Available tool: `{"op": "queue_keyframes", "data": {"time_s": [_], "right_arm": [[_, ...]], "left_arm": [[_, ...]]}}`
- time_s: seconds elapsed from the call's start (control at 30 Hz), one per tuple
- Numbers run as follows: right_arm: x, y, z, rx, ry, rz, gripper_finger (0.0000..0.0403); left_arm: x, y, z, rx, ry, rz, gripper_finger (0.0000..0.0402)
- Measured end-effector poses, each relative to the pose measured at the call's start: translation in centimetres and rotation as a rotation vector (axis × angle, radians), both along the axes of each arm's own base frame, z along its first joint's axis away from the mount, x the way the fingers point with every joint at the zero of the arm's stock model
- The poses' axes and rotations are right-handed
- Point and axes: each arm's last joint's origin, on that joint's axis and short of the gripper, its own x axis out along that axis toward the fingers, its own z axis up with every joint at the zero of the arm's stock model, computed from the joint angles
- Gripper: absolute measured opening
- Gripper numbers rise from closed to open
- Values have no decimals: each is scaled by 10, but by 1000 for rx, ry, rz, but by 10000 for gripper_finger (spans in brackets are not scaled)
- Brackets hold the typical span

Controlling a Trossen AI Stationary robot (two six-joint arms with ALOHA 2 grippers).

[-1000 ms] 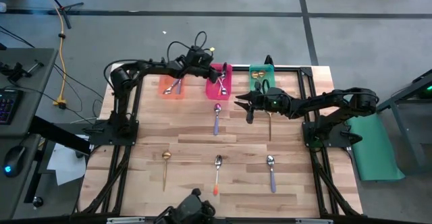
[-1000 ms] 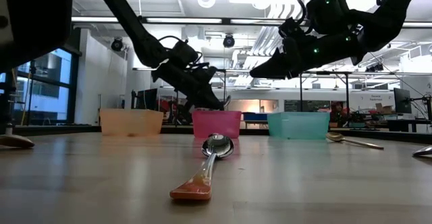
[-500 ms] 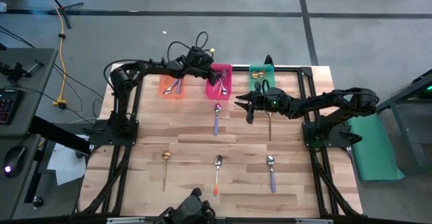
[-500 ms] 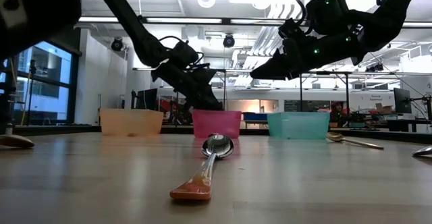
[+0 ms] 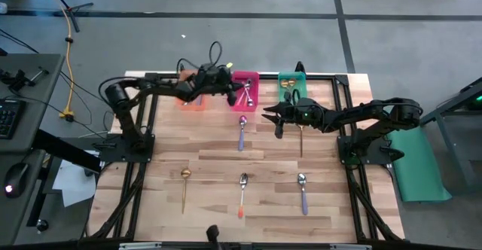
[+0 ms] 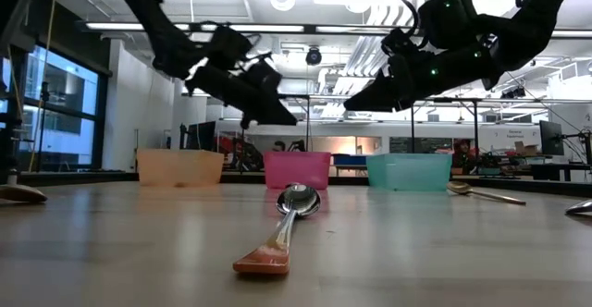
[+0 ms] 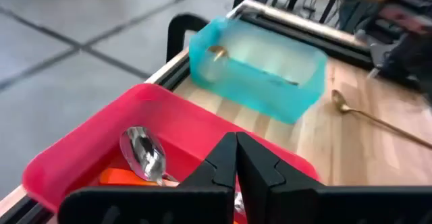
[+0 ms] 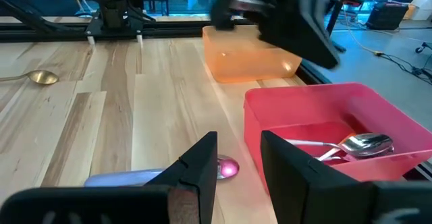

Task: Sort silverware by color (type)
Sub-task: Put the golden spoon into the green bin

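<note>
My left gripper (image 5: 232,89) is shut and empty. It hovers just left of and above the pink bin (image 5: 245,98), which holds orange-handled spoons (image 7: 144,154). My right gripper (image 5: 269,114) hangs open above the table, beside a purple-handled spoon (image 5: 242,132) lying flat; nothing is between its fingers (image 8: 237,158). A gold spoon (image 5: 301,138) lies under the right arm. Nearer the front lie a gold spoon (image 5: 184,186), an orange-handled spoon (image 5: 242,195) and a purple-handled spoon (image 5: 303,192). The green bin (image 5: 291,85) holds two gold spoons (image 7: 216,51).
The orange bin (image 5: 193,101) stands at the far edge, partly under the left arm. The three bins line the far edge inside the black frame (image 5: 343,99). Bare wood (image 5: 218,156) lies between the two rows of spoons.
My left gripper has risen a little by the pink bin, rolling as it went. The right arm has kept still.
</note>
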Motion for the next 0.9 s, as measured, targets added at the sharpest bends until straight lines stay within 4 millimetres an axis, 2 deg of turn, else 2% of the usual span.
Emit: {"op": "queue_keyframes", "data": {"time_s": [0.27, 0.47, 0.63, 0.77, 0.9], "right_arm": [[-2, -1, -6, 67, 49, -57, 93], [-2, 6, -7, 80, 107, -98, 42], [5, 16, 11, 121, 328, -114, 4], [9, 22, 33, 225, 506, -190, 16], [6, 29, 42, 332, 604, -257, 32]], "left_arm": [[-42, -52, -7, 82, -102, -20, 1], [-70, -78, -22, 107, -123, -30, 1], [-85, -89, -36, 121, -93, -26, 1], [-91, -92, -43, 118, -64, -8, 1], [-92, -96, -47, 150, -33, 9, 1]]}}
